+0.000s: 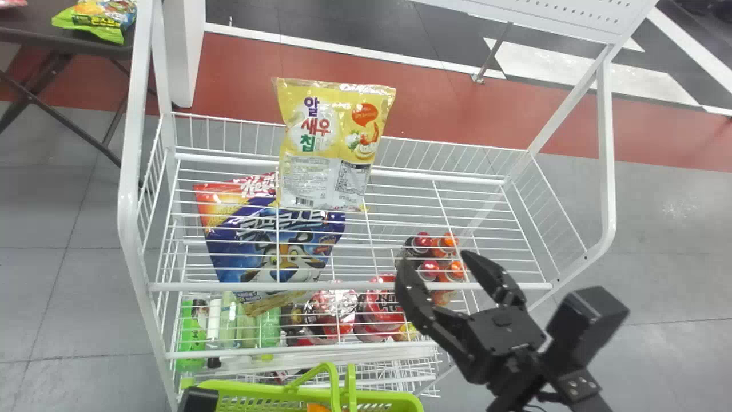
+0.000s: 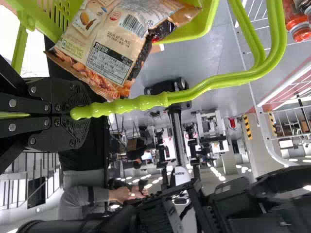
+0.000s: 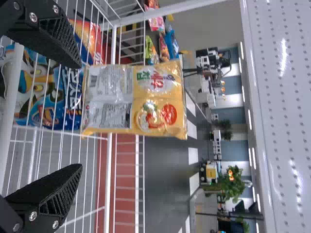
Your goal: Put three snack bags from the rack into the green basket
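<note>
Snack bag sits ahead of, apart from, the right pincer, gaping wide, empty.

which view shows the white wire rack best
The head view: it looks down on the white wire rack, taking in its stacked shelves and side posts together. The right wrist view shows its wires and perforated panel closer but in part; the left wrist view shows some wires and a curved tube of the frame.
</note>
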You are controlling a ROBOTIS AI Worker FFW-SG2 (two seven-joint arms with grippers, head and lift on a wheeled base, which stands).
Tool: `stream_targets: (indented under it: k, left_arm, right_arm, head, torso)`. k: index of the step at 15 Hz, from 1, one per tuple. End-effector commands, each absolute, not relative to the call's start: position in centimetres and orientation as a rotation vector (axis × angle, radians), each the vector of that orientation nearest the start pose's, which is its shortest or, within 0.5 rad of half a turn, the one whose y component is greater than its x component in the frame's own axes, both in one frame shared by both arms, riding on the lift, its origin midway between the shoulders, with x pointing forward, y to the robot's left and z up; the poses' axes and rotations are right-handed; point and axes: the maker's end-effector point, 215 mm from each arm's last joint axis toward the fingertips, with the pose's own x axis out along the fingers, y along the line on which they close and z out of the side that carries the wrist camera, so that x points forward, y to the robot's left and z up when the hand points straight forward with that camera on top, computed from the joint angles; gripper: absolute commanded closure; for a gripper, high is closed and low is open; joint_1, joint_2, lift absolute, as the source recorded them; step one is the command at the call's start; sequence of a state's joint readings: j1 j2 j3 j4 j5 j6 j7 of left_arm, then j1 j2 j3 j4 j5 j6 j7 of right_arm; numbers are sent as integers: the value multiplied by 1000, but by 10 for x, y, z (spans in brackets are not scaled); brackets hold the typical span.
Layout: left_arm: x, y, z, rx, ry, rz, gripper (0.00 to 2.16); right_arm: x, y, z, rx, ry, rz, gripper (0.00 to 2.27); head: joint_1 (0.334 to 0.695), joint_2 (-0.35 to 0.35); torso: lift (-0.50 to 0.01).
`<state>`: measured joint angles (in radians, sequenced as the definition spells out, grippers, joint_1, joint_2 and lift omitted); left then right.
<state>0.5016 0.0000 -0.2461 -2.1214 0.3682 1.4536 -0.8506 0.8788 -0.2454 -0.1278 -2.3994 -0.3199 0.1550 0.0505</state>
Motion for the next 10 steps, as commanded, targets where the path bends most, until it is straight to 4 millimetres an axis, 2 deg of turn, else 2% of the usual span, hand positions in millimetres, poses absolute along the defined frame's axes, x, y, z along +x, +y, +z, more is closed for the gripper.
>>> stream_targets:
  k: [1,6,10]
  left_arm:
    - [123,-93,-432,-856,1256,-1224,1460]
    - [120,-93,-432,-862,1252,-1223,1460]
    - [120,-91,-431,-864,1250,-1218,1460]
  right_arm:
    - [345,-257,-318,58,172,135,87]
    - [348,-259,-314,52,160,133,87]
    - [350,-259,-319,56,165,132,87]
  head:
    - [695,-350]
    - [695,-350]
    - [695,-350]
  torso:
    - [0]
    - [0]
    - [0]
